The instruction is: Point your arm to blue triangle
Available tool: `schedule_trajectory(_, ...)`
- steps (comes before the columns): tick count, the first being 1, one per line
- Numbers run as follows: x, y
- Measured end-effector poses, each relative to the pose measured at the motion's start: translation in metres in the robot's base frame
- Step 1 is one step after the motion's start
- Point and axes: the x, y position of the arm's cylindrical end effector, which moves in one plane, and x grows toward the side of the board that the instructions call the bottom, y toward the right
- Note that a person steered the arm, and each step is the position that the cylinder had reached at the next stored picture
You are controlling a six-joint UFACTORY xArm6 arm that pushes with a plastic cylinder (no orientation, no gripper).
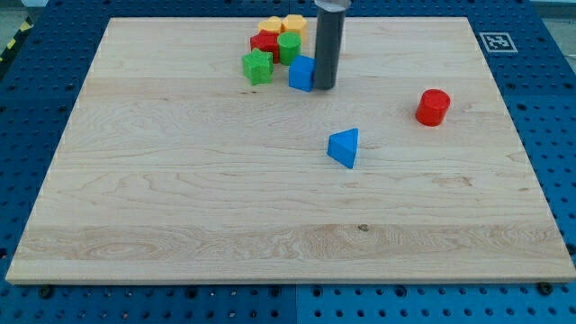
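The dark rod's tip (324,88) touches the blue plastic cube (301,73) near the board's top edge, pinching nothing; the approach remains: slide toward the blue plastic triangle (344,147) mid-board.

single camera, high and angled down from the view's bottom edge, whole wooden board (180,180) in frame

Blue triangle (344,147) below my dark tip (324,88); blue cube (301,73) beside it; red cylinder (433,107) to its right; pale wooden board (180,198).
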Motion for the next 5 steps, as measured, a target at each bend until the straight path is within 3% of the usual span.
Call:
schedule_trajectory(2, -0.042, -0.049)
schedule_trajectory(3, -0.041, -0.049)
schedule_trajectory(5, 0.057, -0.020)
